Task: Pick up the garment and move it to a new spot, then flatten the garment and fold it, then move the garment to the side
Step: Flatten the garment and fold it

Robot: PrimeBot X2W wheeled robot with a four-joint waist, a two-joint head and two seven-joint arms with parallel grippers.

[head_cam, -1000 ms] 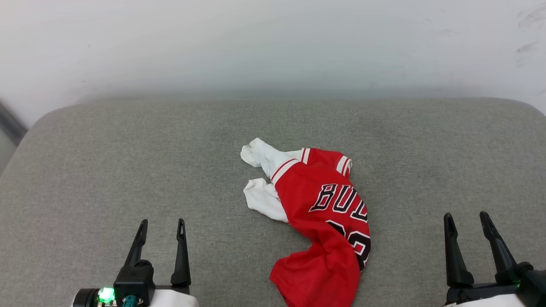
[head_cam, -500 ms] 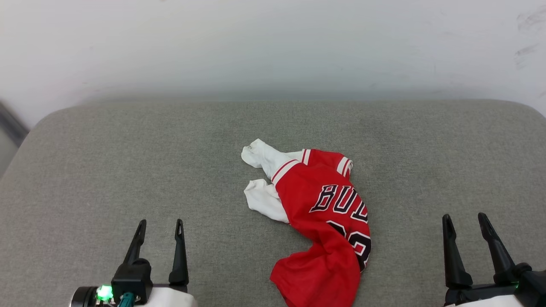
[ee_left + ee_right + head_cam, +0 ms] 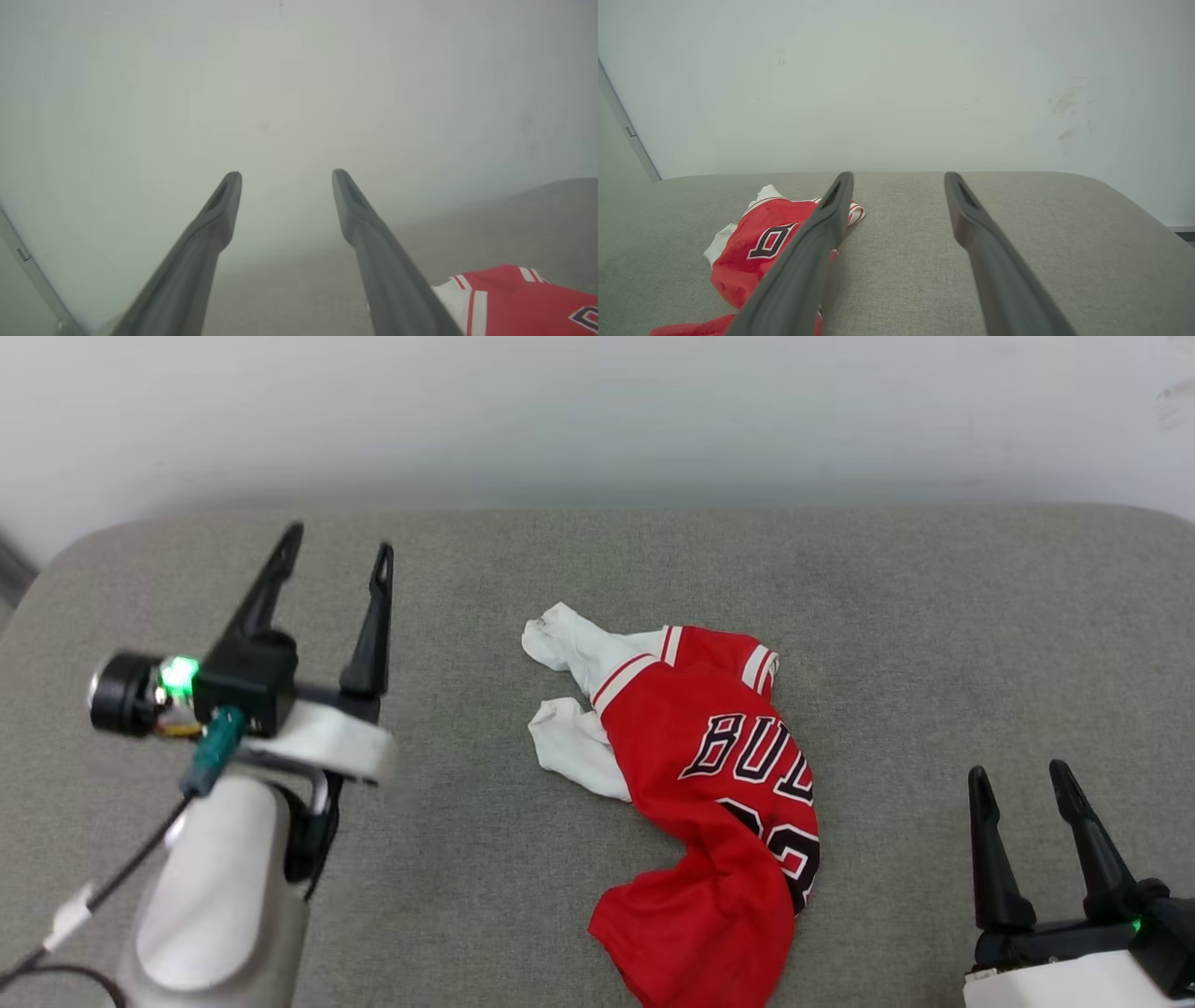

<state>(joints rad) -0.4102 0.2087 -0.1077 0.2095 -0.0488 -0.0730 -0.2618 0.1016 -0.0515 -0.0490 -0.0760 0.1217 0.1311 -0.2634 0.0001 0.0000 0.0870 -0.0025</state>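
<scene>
1. Already lifted the left gripper (image 3: 338,539) out of the lower left corner of the head view and carried it up and forward over the grey cushion (image 3: 579,551), far beyond the slight tilt of the camera; fingers spread wide, nothing between them.
2. Kept the right gripper (image 3: 1019,771) low at the lower right, fingers equally parted, empty.
3. Left the garment (image 3: 719,803) unmoved: crumpled near the middle of the cushion, between the two grippers and well apart from both, white sleeves toward the left, red hem nearest the robot.
4. Reads as the opening of the reach for the first pick-up; nothing grasped, moved, flattened or folded yet. Probably calls for swinging the left arm right and down toward the sleeves.
5. Gives, in the head view, the whole heap with "BUL" and part of the number face up, plus the gap on each side.
6. Catches, in the left wrist view, mostly pale wall (image 3: 280,70) ahead of the fingers, with a striped, white-edged corner of the garment (image 3: 514,294) low at the right: aimed past the cloth, not at it.
7. Adds, in the right wrist view, the cushion's far edge against the wall and the garment (image 3: 756,238) off to the left, partly behind one finger.
</scene>
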